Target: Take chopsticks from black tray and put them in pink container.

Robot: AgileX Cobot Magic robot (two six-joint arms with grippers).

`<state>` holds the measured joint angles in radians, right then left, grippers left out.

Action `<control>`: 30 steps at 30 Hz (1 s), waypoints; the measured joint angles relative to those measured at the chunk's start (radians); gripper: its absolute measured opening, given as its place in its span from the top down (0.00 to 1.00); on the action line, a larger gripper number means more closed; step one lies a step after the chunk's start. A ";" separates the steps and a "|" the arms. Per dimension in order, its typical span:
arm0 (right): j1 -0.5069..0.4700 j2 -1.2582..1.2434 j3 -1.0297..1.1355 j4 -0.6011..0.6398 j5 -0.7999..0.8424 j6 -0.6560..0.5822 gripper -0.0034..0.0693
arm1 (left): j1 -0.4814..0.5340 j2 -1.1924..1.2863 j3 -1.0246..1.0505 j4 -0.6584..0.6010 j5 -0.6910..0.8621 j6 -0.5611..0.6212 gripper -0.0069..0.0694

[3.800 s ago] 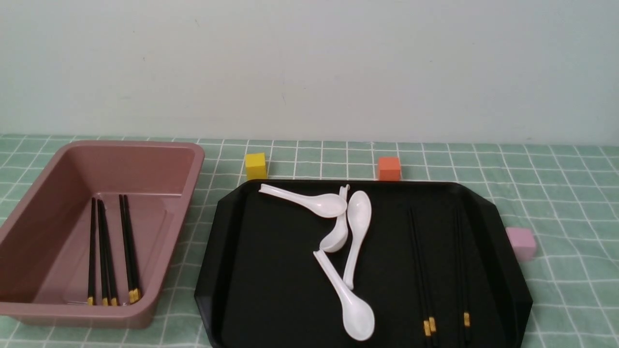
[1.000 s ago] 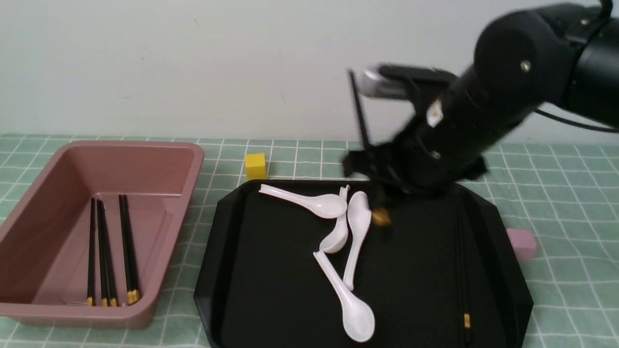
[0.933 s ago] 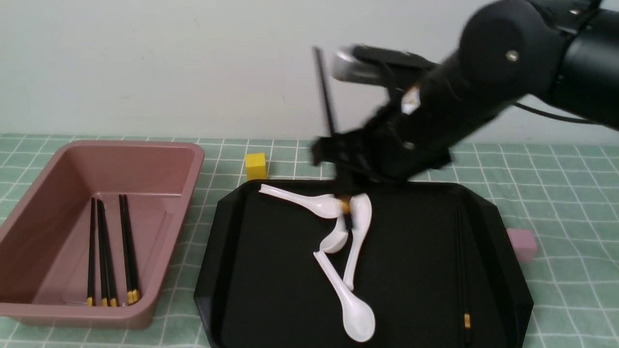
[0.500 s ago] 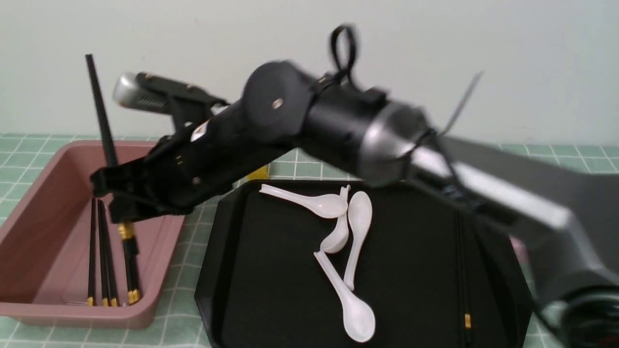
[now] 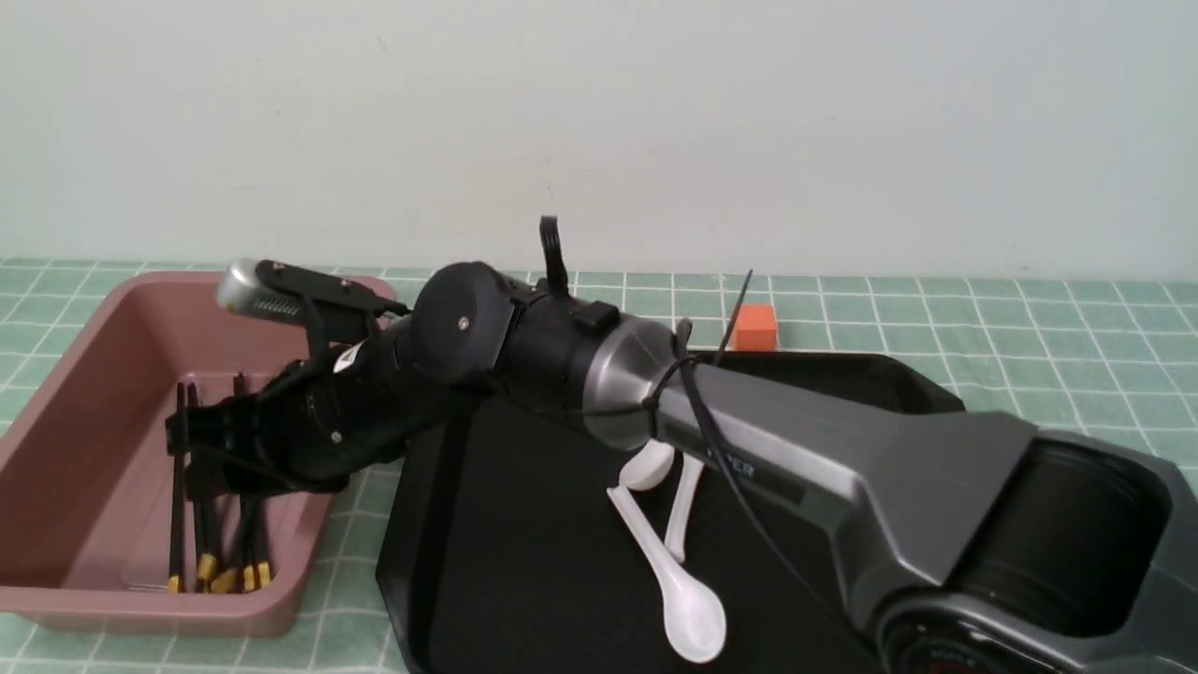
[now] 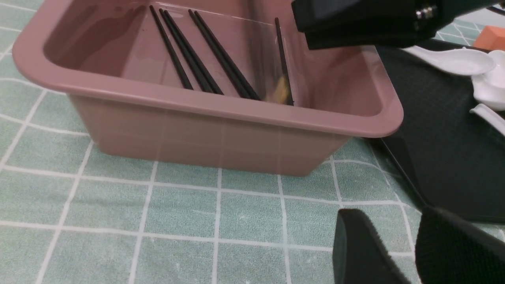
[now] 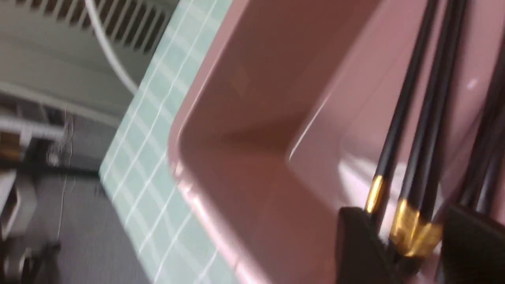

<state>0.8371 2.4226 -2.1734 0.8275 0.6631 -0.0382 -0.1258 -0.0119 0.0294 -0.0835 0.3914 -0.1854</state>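
The pink container stands at the left with several black, gold-banded chopsticks lying in it. My right gripper reaches down inside it, above their banded ends. Seen from the right wrist, the right gripper is open, and two banded chopsticks lie loose between the fingers with a gap on each side. The black tray lies right of the container, much of it hidden under my right arm. My left gripper hovers open and empty over the cloth in front of the container.
White spoons lie on the tray, partly under the right arm. An orange cube sits behind the tray. A green checked cloth covers the table. The right arm spans the tray from lower right to the container.
The right arm swung left from above the tray to the pink container and lowered into it. Its jaws opened, and the chopsticks it carried upright now lie among the others.
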 joint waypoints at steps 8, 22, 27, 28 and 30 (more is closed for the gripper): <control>-0.030 -0.177 -0.003 -0.073 0.325 0.000 0.58 | 0.000 0.000 0.000 0.000 0.000 0.000 0.60; -0.076 -0.751 0.084 -0.460 0.589 0.007 0.92 | 0.000 0.000 0.000 -0.001 0.000 0.000 0.60; -0.076 -1.083 0.357 -0.686 0.595 0.124 0.96 | 0.000 0.000 0.000 -0.001 0.000 0.000 0.60; -0.076 -1.123 0.397 -0.714 0.597 0.135 0.96 | 0.000 0.000 0.000 -0.001 0.000 0.000 0.60; -0.076 -1.263 0.548 -0.776 0.592 0.158 0.96 | 0.000 0.000 0.000 -0.001 0.000 0.000 0.60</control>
<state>0.7611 1.1595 -1.6250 0.0519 1.2549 0.1203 -0.1258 -0.0119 0.0294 -0.0844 0.3914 -0.1854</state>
